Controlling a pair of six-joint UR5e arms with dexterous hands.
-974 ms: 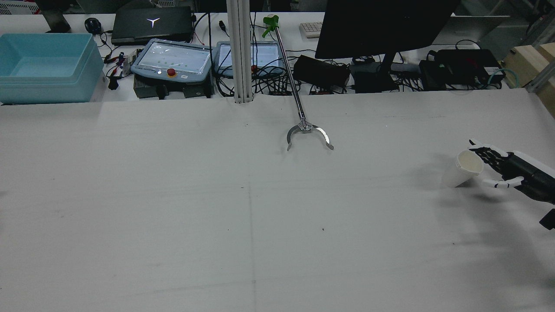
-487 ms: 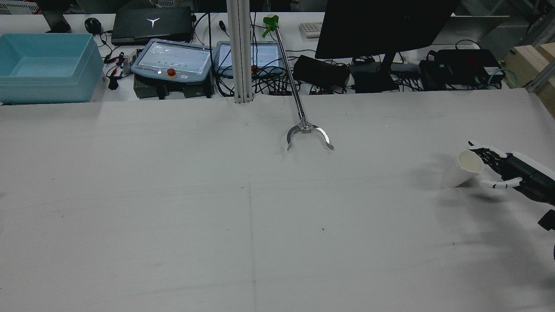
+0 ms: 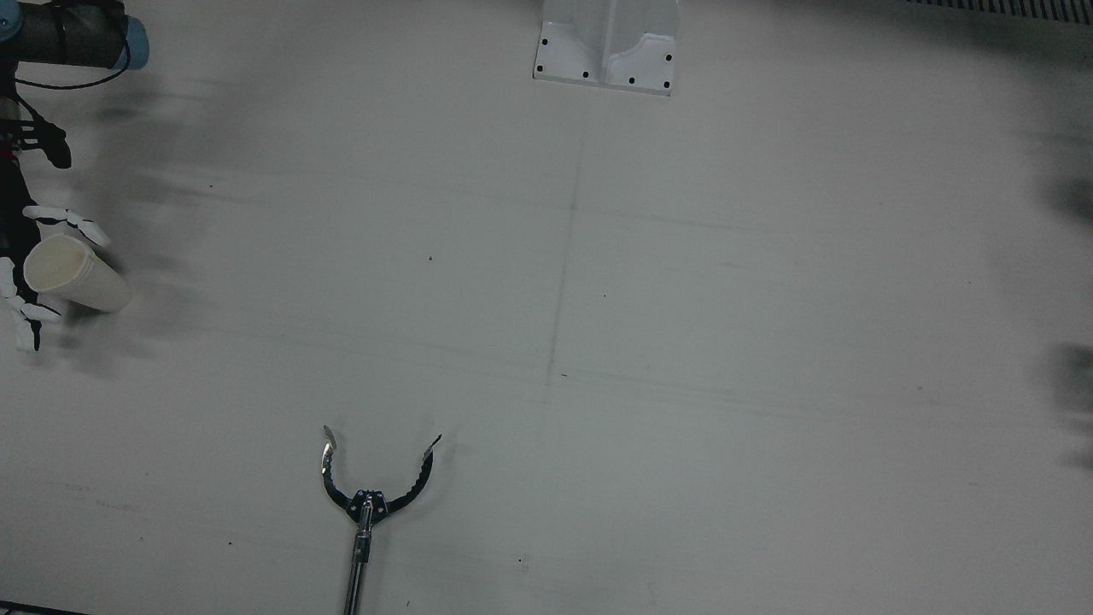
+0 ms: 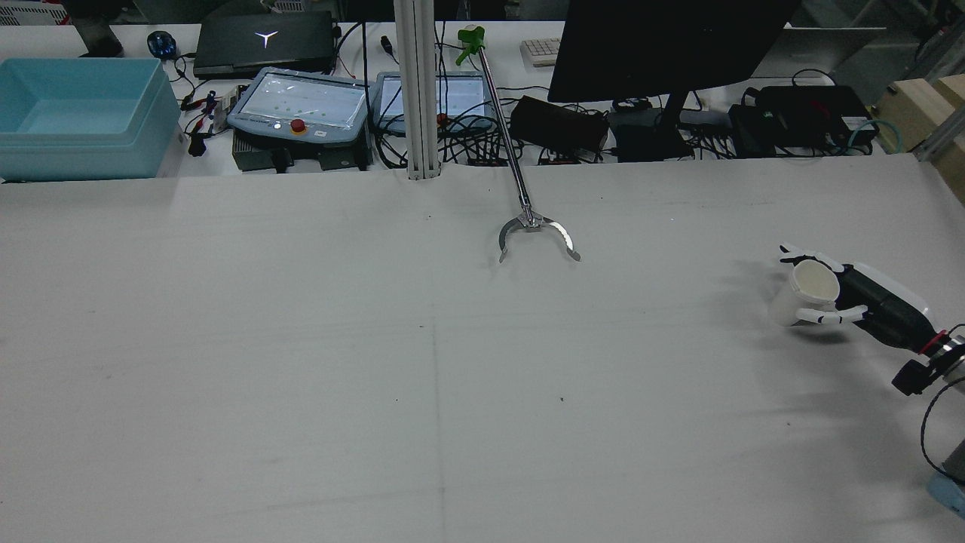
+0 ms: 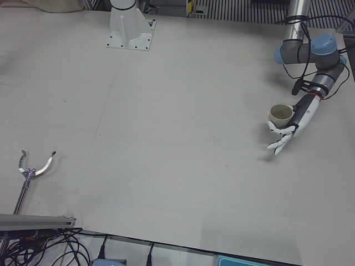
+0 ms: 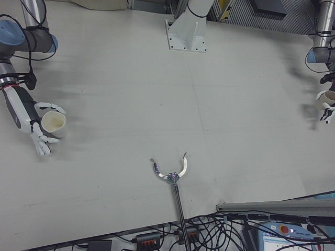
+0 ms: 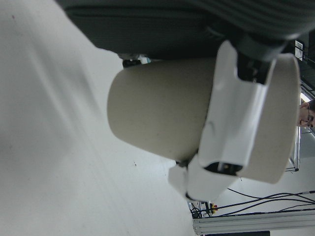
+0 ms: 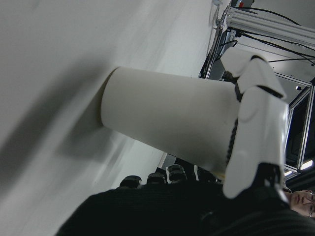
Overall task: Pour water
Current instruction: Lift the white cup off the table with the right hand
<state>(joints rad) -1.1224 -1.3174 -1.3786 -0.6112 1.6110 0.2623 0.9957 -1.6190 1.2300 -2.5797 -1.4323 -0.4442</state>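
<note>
The right robot hand holds 1 white cup on the tabletop, far to the right of the metal grabber tool in the rear view. The left robot hand holds a second cup, lifted above the tabletop.

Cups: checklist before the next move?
1. Left robot hand holding left cup: ok, a finger lies across its wall in the left hand view.
2. Right robot hand has fingers around right cup: ok.
3. Right grip firm: cannot tell.
4. Right cup lifted: not ok, its base appears to rest on the table.
5. Cups within pouring range: not ok, they are at opposite ends of the table.
6. Water in either cup: cannot tell. Grabber tool apart from both cups: ok.
</note>
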